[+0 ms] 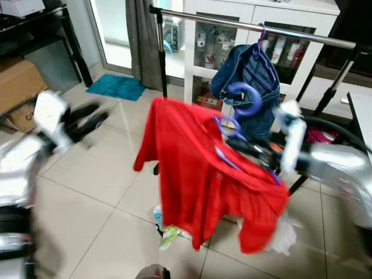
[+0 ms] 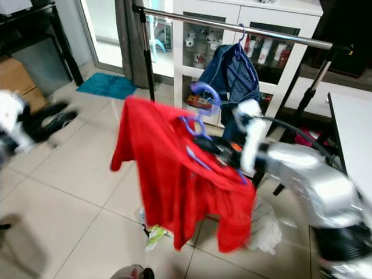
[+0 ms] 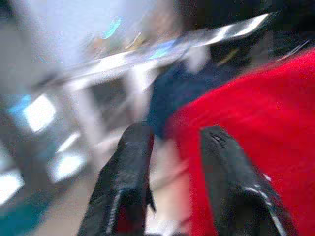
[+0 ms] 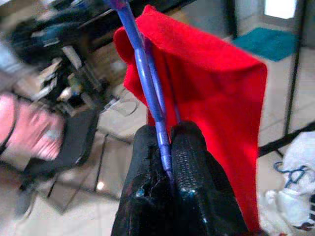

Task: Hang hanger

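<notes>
Red cloth catches the eye first: a red shirt (image 1: 203,174) drapes from a purple hanger (image 1: 229,131), held up in the middle of the room above the tiled floor (image 1: 99,192). The right claw (image 4: 167,167) is clenched on the hanger's thin purple bar, its two black fingers (image 4: 189,162) pressed together around it, and the right arm reaches in from the right with the shirt hanging off its end. The hanger's curled hook sits below and a little nearer than the metal rail (image 1: 232,24) of the clothes rack, not touching it. On that rail, farther back, a blue garment (image 1: 250,81) already hangs from its own hook. Behind the rack stands a white cabinet (image 1: 256,17) with small items on its shelves. Crumpled white and green clothing (image 1: 168,232) lies on the floor under the red shirt. The left claw (image 1: 87,119) is raised at the left, well apart from the shirt, its fingers (image 3: 125,187) spread and holding nothing; motion blur softens it. A teal mat (image 1: 116,86) lies at the far left by the doorway.
</notes>
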